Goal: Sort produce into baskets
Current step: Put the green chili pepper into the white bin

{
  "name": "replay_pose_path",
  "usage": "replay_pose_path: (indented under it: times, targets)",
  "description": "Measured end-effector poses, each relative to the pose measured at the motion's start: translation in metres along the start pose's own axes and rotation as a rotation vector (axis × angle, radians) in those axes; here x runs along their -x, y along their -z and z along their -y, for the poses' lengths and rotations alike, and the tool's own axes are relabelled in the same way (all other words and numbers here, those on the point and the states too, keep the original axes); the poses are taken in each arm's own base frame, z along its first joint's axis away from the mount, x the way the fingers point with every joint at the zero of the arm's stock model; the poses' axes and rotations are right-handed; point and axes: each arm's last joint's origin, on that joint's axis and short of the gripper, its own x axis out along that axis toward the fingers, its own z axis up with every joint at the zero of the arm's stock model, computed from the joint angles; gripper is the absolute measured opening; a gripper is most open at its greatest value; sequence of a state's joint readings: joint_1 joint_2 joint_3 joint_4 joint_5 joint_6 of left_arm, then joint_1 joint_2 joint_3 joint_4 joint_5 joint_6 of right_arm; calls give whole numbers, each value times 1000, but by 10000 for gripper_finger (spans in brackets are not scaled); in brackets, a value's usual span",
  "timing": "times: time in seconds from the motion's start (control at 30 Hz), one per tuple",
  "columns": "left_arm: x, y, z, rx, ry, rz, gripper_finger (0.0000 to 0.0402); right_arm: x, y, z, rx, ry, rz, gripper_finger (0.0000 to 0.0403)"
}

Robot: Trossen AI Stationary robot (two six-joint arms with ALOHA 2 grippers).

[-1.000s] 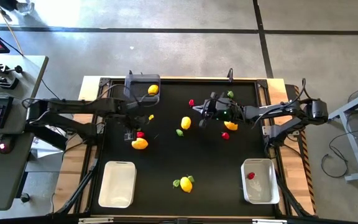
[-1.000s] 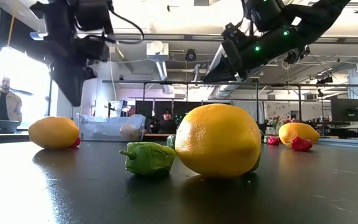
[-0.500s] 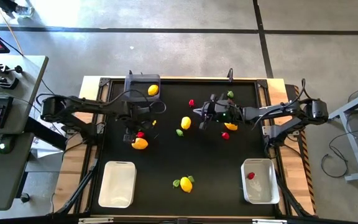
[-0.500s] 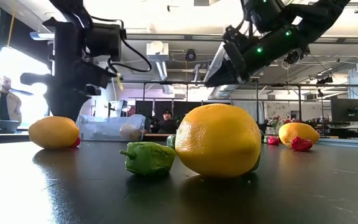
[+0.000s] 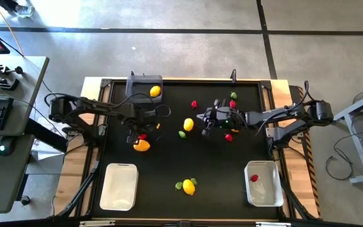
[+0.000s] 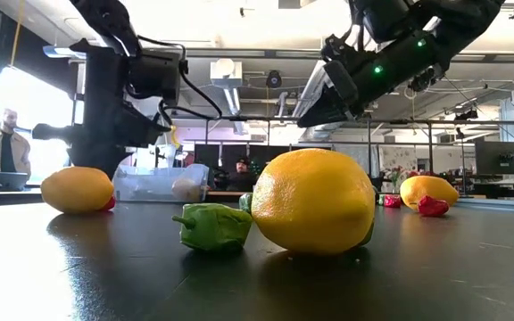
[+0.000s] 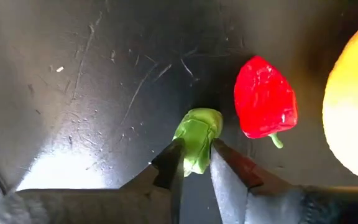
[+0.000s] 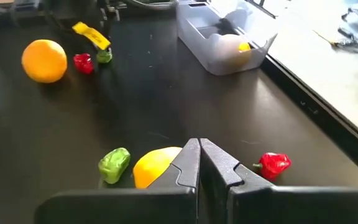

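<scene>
- Green piece [image 7: 197, 139] pinched by left gripper [image 7: 194, 163], beside red piece [image 7: 265, 106], table's left half.
- Right gripper [image 8: 199, 163] pressed together, held mid-table near lemon [image 8: 155, 165].

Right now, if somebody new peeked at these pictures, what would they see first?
Probably the big yellow lemon sitting right up close in the low view, near the front middle of the black table, with a small green piece beside it. Next, the left gripper pinching a little green piece at the table's left side, next to a red pepper. The right gripper hangs shut over the middle.
</scene>
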State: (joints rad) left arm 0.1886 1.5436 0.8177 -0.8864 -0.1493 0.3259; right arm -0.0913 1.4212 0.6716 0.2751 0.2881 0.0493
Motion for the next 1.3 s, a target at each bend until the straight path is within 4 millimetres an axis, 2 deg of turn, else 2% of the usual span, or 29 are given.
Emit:
replay_pose_path:
  times: [0.23, 0.37, 0.57, 0.73, 0.9, 1.07, 1.3]
  targets:
    - [-3, 3, 0, 3, -39, -37, 11, 0, -4, -1, 22, -3, 41, 0]
    - [2, 6, 0, -2, -42, -24, 5, 0, -5, 0, 42, -1, 49, 0]
    - [25, 10, -1, 25, -54, 8, 1, 0, -7, 0, 79, 1, 75, 0]
    - [58, 10, 5, 47, -68, 98, 0, 0, -10, 0, 124, 3, 99, 0]
    - [96, 18, 29, -23, 11, 189, 0, 0, -10, 3, 156, 13, 98, 0]
    - [126, 28, 65, -157, 118, 312, 0, -2, -11, 12, 141, 39, 95, 0]
    - [137, 36, 121, -322, 287, 344, 0, -3, -11, 16, 125, 40, 92, 0]
